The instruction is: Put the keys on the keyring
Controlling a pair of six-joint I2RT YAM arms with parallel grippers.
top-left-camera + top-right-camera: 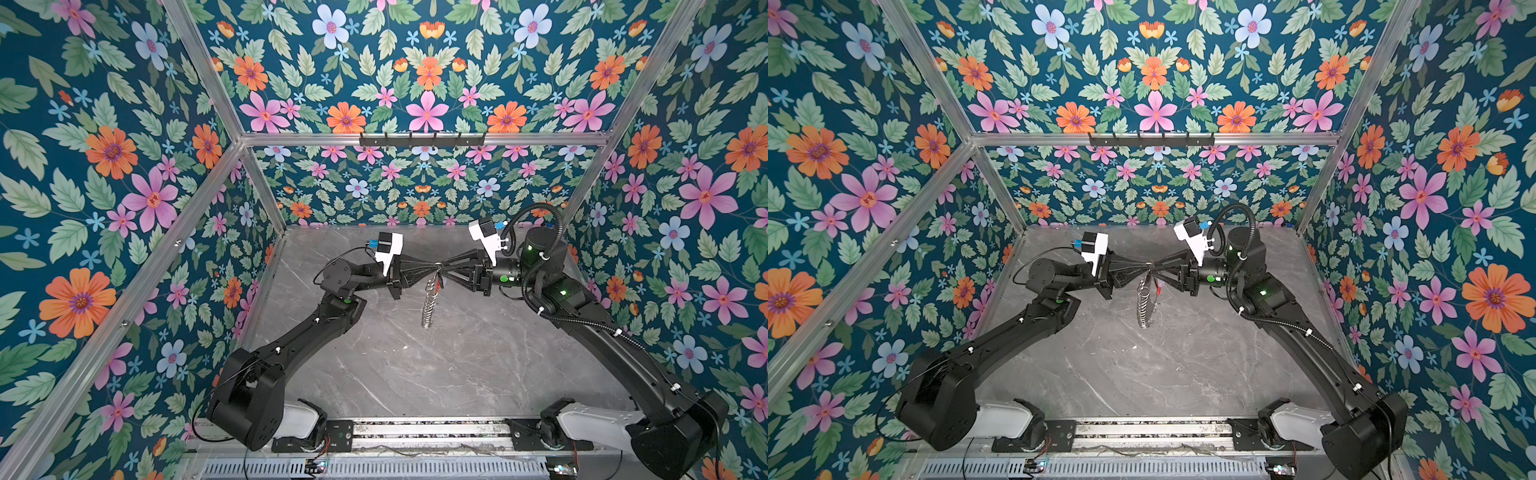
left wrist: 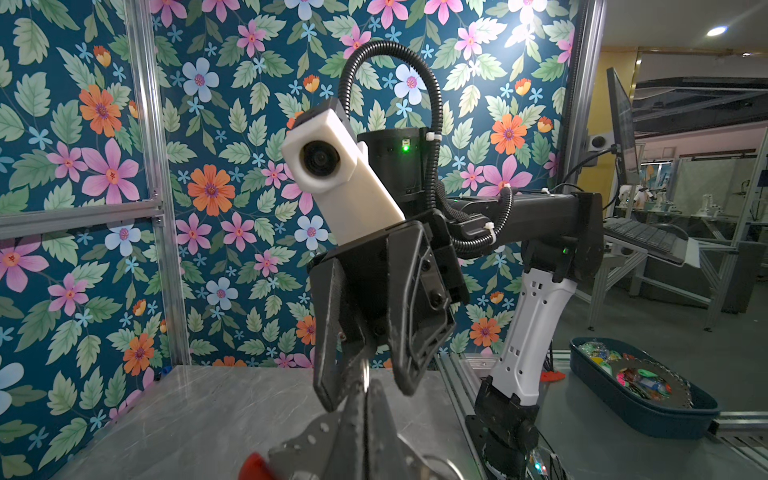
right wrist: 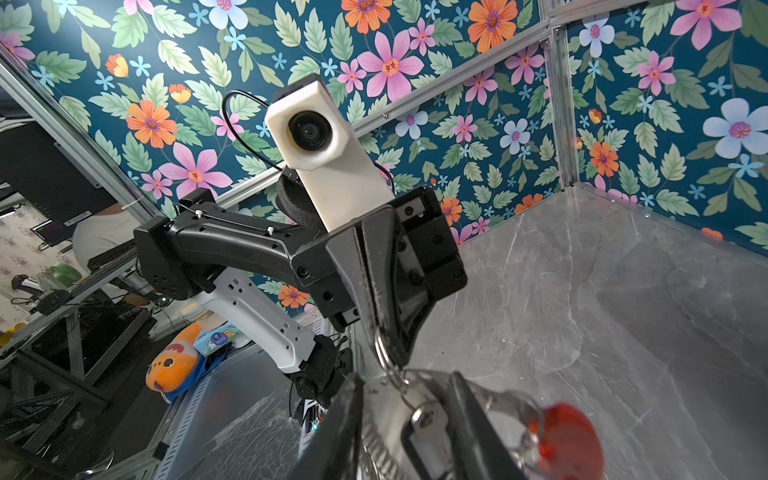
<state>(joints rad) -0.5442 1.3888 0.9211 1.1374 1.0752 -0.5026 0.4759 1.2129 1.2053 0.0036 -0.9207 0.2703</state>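
Nearest us, this side of the keyring (image 1: 428, 307): grey marbled table (image 1: 415, 374). The keyring hangs in the air above it, slung between the two grippers, with its bunch of small silver rings (image 1: 1144, 309) drooping below.

Just left of the keyring, left gripper (image 3: 388, 345): jaws closed tight on a loop of silver wire at the keyring's top.

Just right of it, right gripper (image 2: 368, 386): jaws part-way apart with keyring metal between them. Pinching or only straddling, we cannot tell. The red section (image 3: 569, 440) lies just beside this gripper.

The keys we cannot make out in any view.

Handling, our judgement: the hoop is light, stiff, a little springy and slick. The loose rings will slide and swing, shifting the balance. Best hold is plain wire close to the opening, clear of the rings.

Beyond the keyring, on the far wall: a black hook rack (image 1: 422, 139)
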